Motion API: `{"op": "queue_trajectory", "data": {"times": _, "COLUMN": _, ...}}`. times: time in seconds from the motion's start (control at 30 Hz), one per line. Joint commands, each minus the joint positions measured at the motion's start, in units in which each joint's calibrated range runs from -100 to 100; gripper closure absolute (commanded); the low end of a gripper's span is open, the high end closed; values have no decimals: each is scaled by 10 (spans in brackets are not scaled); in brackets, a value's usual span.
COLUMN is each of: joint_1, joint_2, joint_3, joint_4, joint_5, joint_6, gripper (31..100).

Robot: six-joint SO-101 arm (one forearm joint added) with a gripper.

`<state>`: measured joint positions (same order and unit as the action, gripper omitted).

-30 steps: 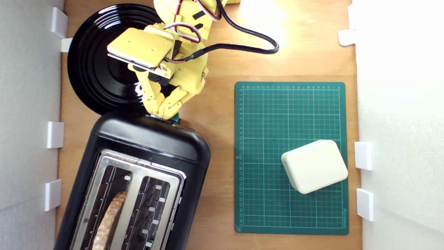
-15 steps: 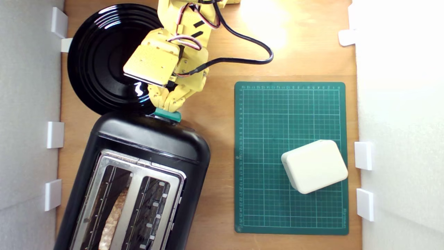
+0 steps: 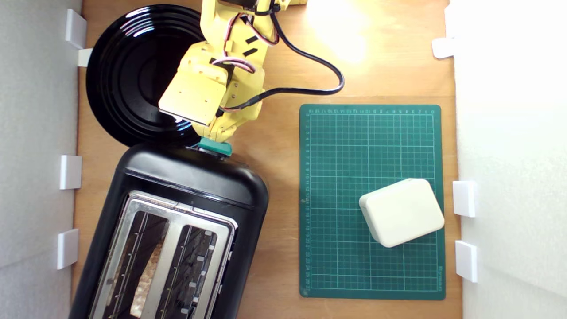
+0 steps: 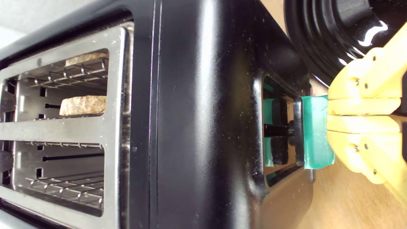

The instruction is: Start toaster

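Now the pressing step is in hand: the gripper point(image 4: 329, 114), its yellow fingers point(image 4: 362, 106) clenched together with nothing between them, rests tip-first against the teal-green lever tab point(image 4: 314, 132) at the end of the toaster point(image 3: 177, 221). That glossy black two-slot toaster lies on the wooden desk point(image 3: 283, 79) toward the exterior view's lower left, its lever end just beside the round black plate point(image 3: 119, 75). A slice of bread point(image 4: 83, 105) sits low in one slot of the silver top plate point(image 4: 117, 127), so the carriage looks well down; whether it has latched I cannot tell. Judging by that, the next move calls for a firm push on the tab along its slot until it catches, keeping the fingertips centred so they don't slip off its edge. A green cutting mat point(image 3: 372, 199) carrying a white box point(image 3: 401, 212) lies well apart, on the exterior view's right.
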<state>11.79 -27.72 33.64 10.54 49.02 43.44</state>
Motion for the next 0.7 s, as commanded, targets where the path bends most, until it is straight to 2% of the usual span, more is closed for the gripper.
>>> {"op": "queue_trajectory", "data": {"times": 0.0, "joint_1": 3, "joint_2": -2, "joint_3": -41, "joint_4": -3, "joint_5": -7, "joint_6": -1, "gripper": 989}}
{"op": "queue_trajectory", "data": {"times": 0.3, "joint_1": 7, "joint_2": 44, "joint_3": -39, "joint_4": -3, "joint_5": -70, "joint_6": -1, "gripper": 989}}
{"op": "queue_trajectory", "data": {"times": 0.5, "joint_1": 4, "joint_2": 51, "joint_3": -32, "joint_4": -2, "joint_5": -71, "joint_6": -1, "gripper": 989}}
{"op": "queue_trajectory", "data": {"times": 0.67, "joint_1": -1, "joint_2": 45, "joint_3": 28, "joint_4": 4, "joint_5": -73, "joint_6": 1, "gripper": 989}}
